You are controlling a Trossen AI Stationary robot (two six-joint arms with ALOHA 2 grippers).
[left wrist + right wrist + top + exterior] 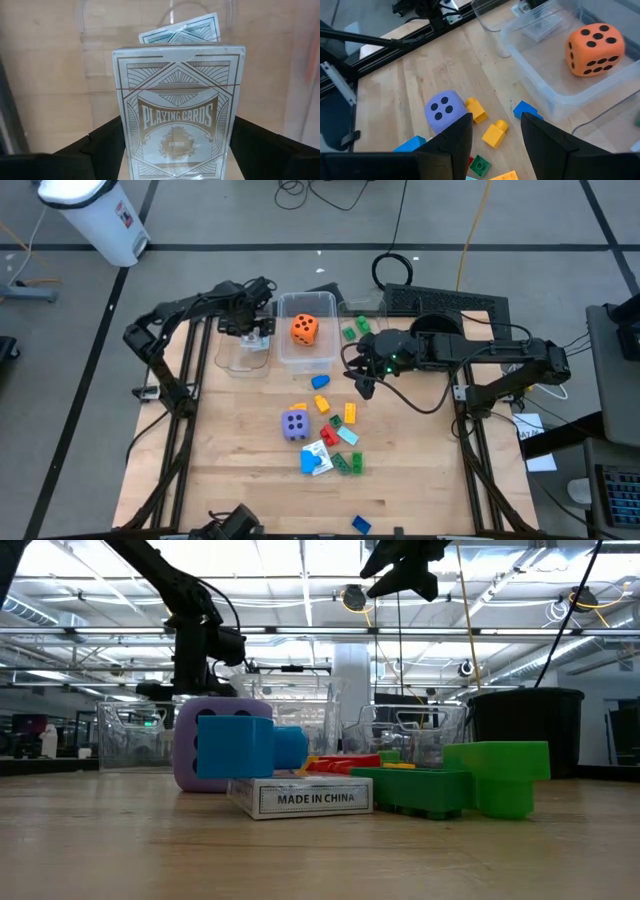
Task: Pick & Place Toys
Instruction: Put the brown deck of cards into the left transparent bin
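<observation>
The left end effector [256,326] is gripping a playing card box [177,110] over the left clear bin [243,348]; the orange die [305,329] is already lying in the middle bin [284,352]. The right end effector [358,380], open and empty, is hovering above the purple die [295,423] and bricks [349,414] still waiting on the tabletop [240,450].

**Item count, tabletop**

- Foam dice: 2. One orange die [305,329], one purple die [295,424].
- Clear plastic bins: 3. One bin [312,350] with the orange die, another bin [243,356] on each side of it.
- Playing card boxes: 3 visible. Two boxes [176,110] in the left wrist view, another card box [300,797] marked "MADE IN CHINA" in the low view.
- Plastic bricks: blue, yellow, red and green, about a dozen loose; exact count unclear in the cluster [335,435].
</observation>
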